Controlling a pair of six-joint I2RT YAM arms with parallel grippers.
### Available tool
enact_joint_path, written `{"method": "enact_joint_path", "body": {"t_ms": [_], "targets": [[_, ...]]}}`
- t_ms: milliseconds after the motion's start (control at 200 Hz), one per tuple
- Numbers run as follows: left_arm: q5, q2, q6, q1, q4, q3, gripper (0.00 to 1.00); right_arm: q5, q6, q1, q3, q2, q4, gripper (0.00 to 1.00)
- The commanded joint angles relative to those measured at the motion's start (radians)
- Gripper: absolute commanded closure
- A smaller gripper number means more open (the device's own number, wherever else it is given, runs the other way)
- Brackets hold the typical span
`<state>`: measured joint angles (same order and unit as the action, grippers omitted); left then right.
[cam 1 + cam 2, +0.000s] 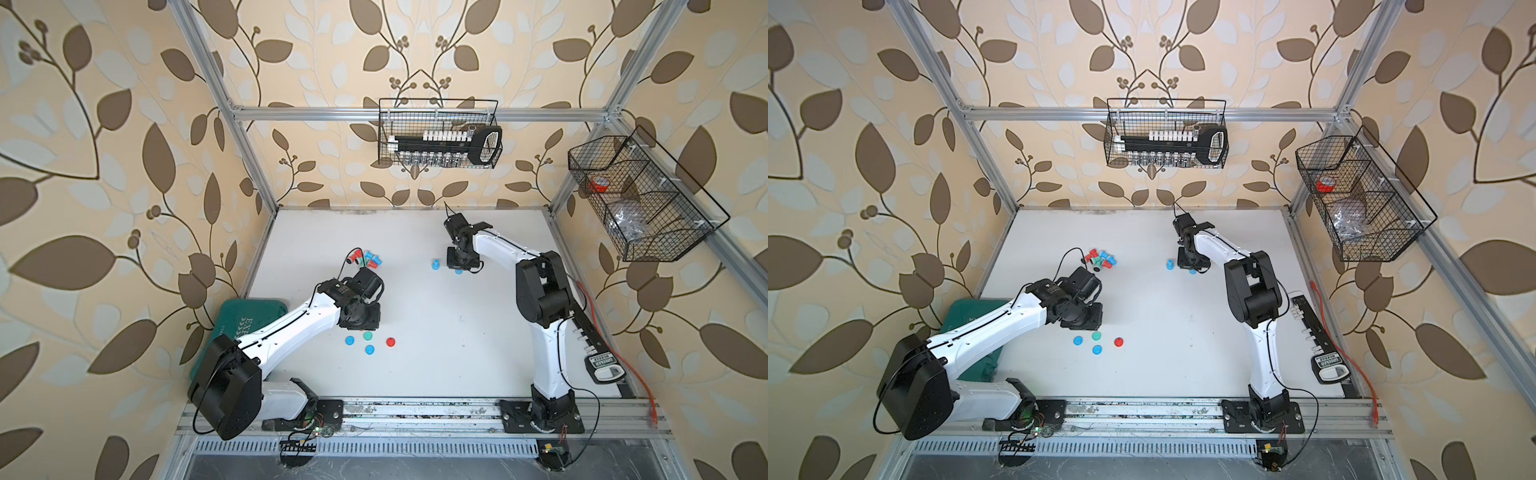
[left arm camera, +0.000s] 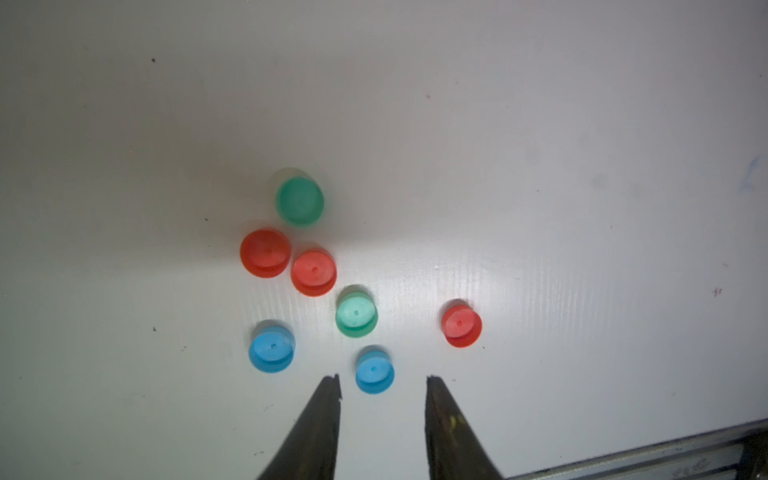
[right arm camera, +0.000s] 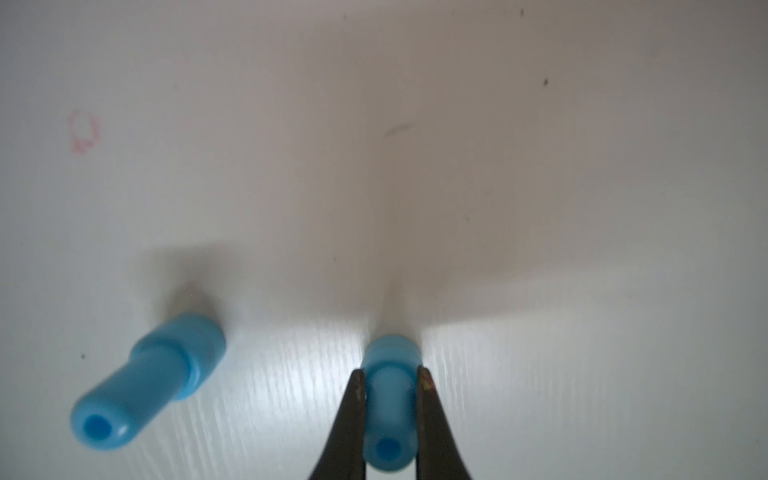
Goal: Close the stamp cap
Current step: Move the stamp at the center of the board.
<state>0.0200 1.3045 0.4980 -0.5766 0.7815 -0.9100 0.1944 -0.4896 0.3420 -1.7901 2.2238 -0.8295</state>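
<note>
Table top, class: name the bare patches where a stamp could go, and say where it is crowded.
Bare: the table middle between the loose caps and the right arm; the strip along the back wall. Crowded: around those caps, the stamp pile, and the blue stamp in the right gripper.

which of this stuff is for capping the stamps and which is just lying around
For the job: right gripper, held blue stamp, second blue stamp, loose caps, stamp pile, left gripper.
Lying about: wire baskets, green case, socket rail.

Smooth plastic blue stamp (image 3: 388,399), matt white table (image 3: 498,166), black metal wire basket (image 1: 415,109)
</note>
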Motion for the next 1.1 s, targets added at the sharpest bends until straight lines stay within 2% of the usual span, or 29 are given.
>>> {"method": "enact_joint_path", "body": {"t_ms": [0,175,330,400,555,835,965,1025,1095], "targets": [[0.02,-0.029,-0.025,0.047,0.013,-0.002,0.63,-0.038,0.042,-0.01,-0.136,0.103,-0.101,1.0],[0.037,0.011,-0.059,0.094,0.024,-0.065,0.63,-0.039,0.052,-0.01,-0.223,0.144,-0.123,1.0],[0.041,0.031,-0.077,0.114,0.03,-0.095,0.63,-0.051,0.062,-0.009,-0.254,0.166,-0.148,0.95],[0.043,0.031,-0.079,0.122,0.033,-0.101,0.62,-0.059,0.07,-0.009,-0.269,0.176,-0.163,0.89],[0.041,0.034,-0.088,0.14,0.046,-0.114,0.61,-0.079,0.076,-0.012,-0.295,0.184,-0.177,0.7],[0.045,0.059,-0.123,0.189,0.055,-0.175,0.59,-0.097,0.096,-0.014,-0.392,0.177,-0.226,0.52],[0.076,0.129,-0.152,0.254,0.051,-0.283,0.55,-0.086,0.115,-0.015,-0.437,0.133,-0.259,0.41],[0.082,0.222,-0.155,0.285,0.063,-0.365,0.44,-0.078,0.122,-0.014,-0.44,0.095,-0.27,0.36],[0.106,0.326,-0.153,0.322,0.084,-0.491,0.42,-0.07,0.131,-0.014,-0.426,0.038,-0.276,0.34]]}}
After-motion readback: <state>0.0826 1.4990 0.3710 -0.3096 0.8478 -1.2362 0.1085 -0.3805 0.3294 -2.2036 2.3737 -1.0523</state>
